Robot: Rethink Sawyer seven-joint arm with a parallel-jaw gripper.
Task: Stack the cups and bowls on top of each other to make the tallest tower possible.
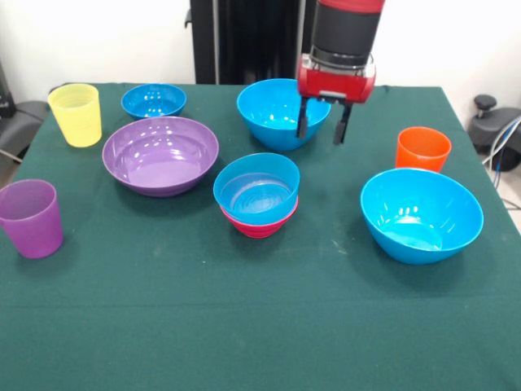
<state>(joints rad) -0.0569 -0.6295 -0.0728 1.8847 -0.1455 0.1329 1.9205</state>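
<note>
- The tower (258, 199) is sitting mid-tabletop: a blue bowl (256, 187) nesting upright in a magenta bowl (259, 223), mouths facing up.
- The tool (322, 129) is hanging open and empty, fingers pointing down, before a large blue bowl (273, 110).
- Green cloth is covering the tabletop (244, 326).

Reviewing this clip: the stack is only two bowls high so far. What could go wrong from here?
1. The open gripper hangs over the rim of the far blue bowl; a thin glossy rim may slip from a pinch.
2. The tower, a blue bowl nested in a magenta one, has a small base, so wider bowls such as the purple bowl could tip it.
3. The orange cup stands close to the big blue bowl; it may get bumped.
</note>
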